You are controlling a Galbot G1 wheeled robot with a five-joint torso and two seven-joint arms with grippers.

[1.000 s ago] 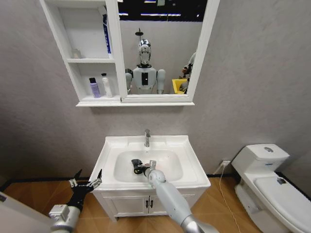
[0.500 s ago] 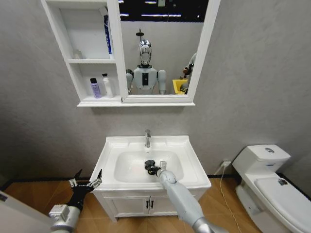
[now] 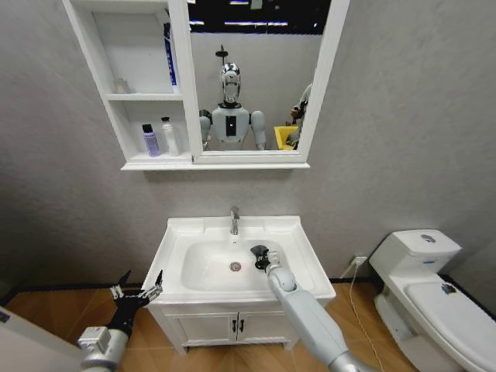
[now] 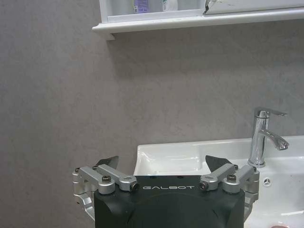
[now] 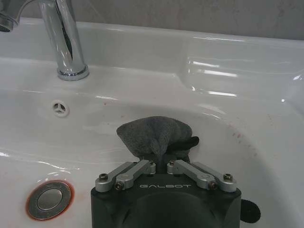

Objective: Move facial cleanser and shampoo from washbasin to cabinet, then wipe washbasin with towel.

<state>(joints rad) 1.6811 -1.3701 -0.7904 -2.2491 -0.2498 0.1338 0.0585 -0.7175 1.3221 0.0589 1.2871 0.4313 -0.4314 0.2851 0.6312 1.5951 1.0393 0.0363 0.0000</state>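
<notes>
Towel (image 5: pixel 156 134) is pinched in the right gripper (image 5: pixel 160 161) inside the washbasin (image 3: pixel 306 267), right of the drain (image 3: pixel 235 266); two bottles (image 3: pixel 150 140) stand in the cabinet (image 3: pixel 101 70), wiping is underway; left gripper (image 4: pixel 164 164) waits with jaws spread, near left

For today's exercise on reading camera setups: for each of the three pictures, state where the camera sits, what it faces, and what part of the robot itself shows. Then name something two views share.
Head view: high on the robot, facing the wall; washbasin, cabinet, mirror; both arms show.
Left wrist view: low beside the vanity, facing the wall; open left gripper in front.
Right wrist view: inside the basin, facing the tap; right gripper shut on the towel.
Shared: tap and basin appear in all three.
</notes>
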